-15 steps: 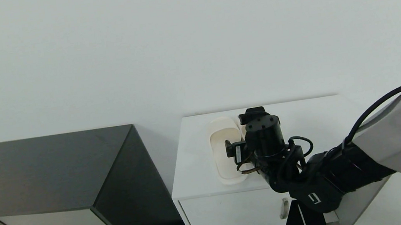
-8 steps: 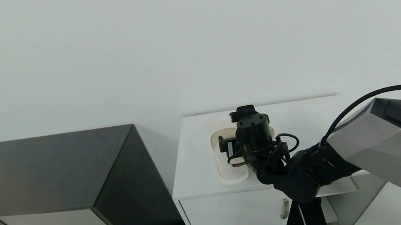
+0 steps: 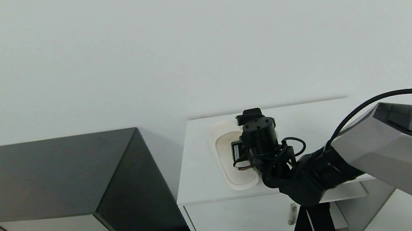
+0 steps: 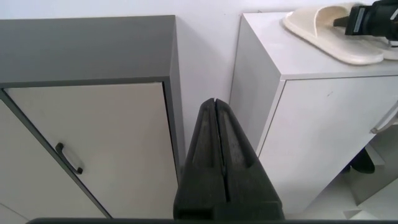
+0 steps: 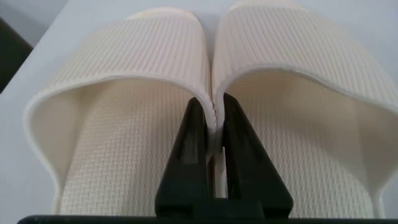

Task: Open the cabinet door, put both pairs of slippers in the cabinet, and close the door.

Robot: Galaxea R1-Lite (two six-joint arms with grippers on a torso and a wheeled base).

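My right end effector [image 5: 213,115] pinches the inner edges of the cream slippers [image 5: 124,99]. They sit side by side on top of the white cabinet [image 3: 200,164]. My left end effector [image 4: 216,112] is closed tight and holds nothing.

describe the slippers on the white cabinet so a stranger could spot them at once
Right of the dark-topped cabinet stands a white cabinet. On its top lie the cream slippers, a ribbed pair side by side, their inner edges pinched together by the black right gripper.
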